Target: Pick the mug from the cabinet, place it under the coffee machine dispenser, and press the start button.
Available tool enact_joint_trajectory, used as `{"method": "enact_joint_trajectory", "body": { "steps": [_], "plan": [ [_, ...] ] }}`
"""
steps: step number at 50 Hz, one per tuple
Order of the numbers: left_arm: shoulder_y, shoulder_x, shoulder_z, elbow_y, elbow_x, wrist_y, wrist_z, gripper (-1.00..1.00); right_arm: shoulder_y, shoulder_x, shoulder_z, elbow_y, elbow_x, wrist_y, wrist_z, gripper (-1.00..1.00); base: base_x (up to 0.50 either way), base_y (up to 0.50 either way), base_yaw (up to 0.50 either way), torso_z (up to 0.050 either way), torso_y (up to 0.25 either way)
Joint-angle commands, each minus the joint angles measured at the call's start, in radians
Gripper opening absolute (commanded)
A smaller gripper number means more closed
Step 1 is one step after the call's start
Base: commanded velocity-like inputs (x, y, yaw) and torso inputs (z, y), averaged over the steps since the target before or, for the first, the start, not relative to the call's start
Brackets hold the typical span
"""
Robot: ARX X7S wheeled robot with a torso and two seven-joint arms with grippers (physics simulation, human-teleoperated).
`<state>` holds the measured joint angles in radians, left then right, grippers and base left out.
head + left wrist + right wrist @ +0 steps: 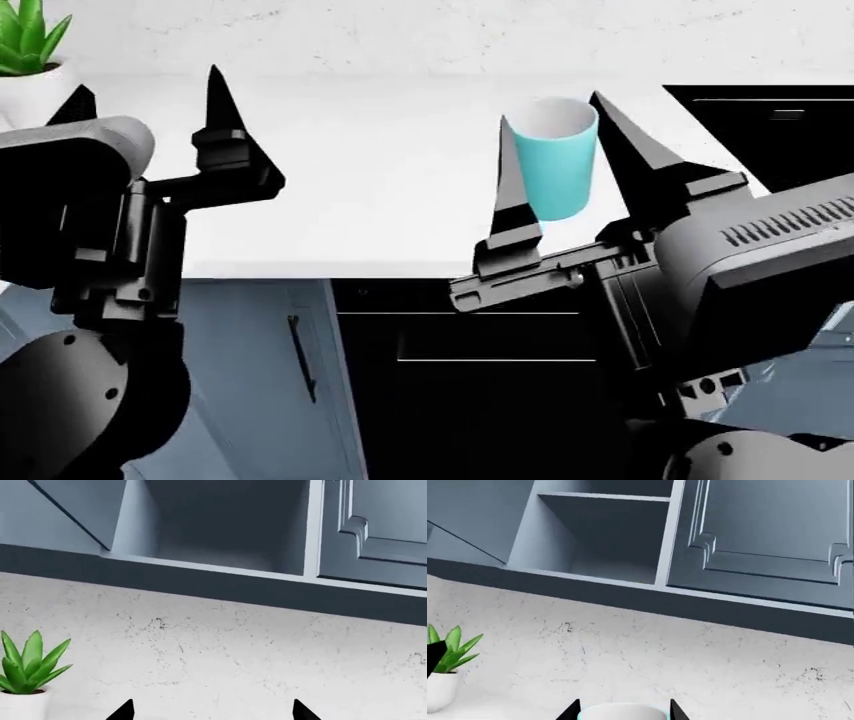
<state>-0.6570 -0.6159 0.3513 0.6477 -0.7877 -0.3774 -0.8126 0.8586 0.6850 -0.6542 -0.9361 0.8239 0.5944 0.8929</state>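
Overhead, your blue-grey wall cabinet [594, 535] stands open above the speckled backsplash [220, 650]. Below it, the white countertop [374, 190] meets a flat black unit at its right end. Your right gripper [567, 165] grasps the upright mug [554, 160] over the counter; your left gripper [147, 115] is spread, holding nothing, near the potted succulent [30, 50].

Matte black arms with grey rounded housings, a ribbed vent on the right one, and pointed black fingers [220, 105].

wall [220, 650]: speckled white | cabinet [600, 535]: blue-grey, open | countertop [360, 200]: white | potted plant [27, 675]
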Motion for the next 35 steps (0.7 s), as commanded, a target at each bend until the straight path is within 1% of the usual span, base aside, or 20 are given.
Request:
{"method": "enact_joint_trajectory", "body": {
  "steps": [1, 4, 12, 17, 35],
  "plan": [
    [0.077, -0.056, -0.013, 0.087, -0.003, 0.005, -0.02, 1.0, -0.256, 0.072, -0.081, 0.063, -0.302, -0.258, -0.122, -1.0, 0.0, 0.0, 0.0, 0.0, 0.0],
    [0.092, -0.06, -0.005, 0.101, -0.01, 0.007, -0.011, 1.0, -0.31, 0.077, -0.068, 0.118, -0.315, -0.34, -0.126, -1.0, 0.0, 0.0, 0.0, 0.0, 0.0],
    [0.106, -0.074, 0.013, 0.143, -0.007, -0.002, -0.007, 1.0, -0.351, 0.086, -0.04, 0.17, -0.287, -0.407, -0.132, -1.0, 0.05, 0.0, 0.5, 0.0, 0.0],
    [0.1, -0.083, 0.024, 0.175, -0.003, -0.026, -0.025, 1.0, -0.354, 0.091, -0.038, 0.132, -0.293, -0.393, -0.108, -1.0, 0.05, 0.0, 0.5, 0.0, 0.0],
    [0.089, -0.089, 0.035, 0.188, -0.001, -0.051, -0.042, 1.0, -0.338, 0.091, -0.067, 0.021, -0.344, -0.351, -0.087, -1.0, 0.05, 0.01, 0.5, 0.0, 0.0]
  ]
}}
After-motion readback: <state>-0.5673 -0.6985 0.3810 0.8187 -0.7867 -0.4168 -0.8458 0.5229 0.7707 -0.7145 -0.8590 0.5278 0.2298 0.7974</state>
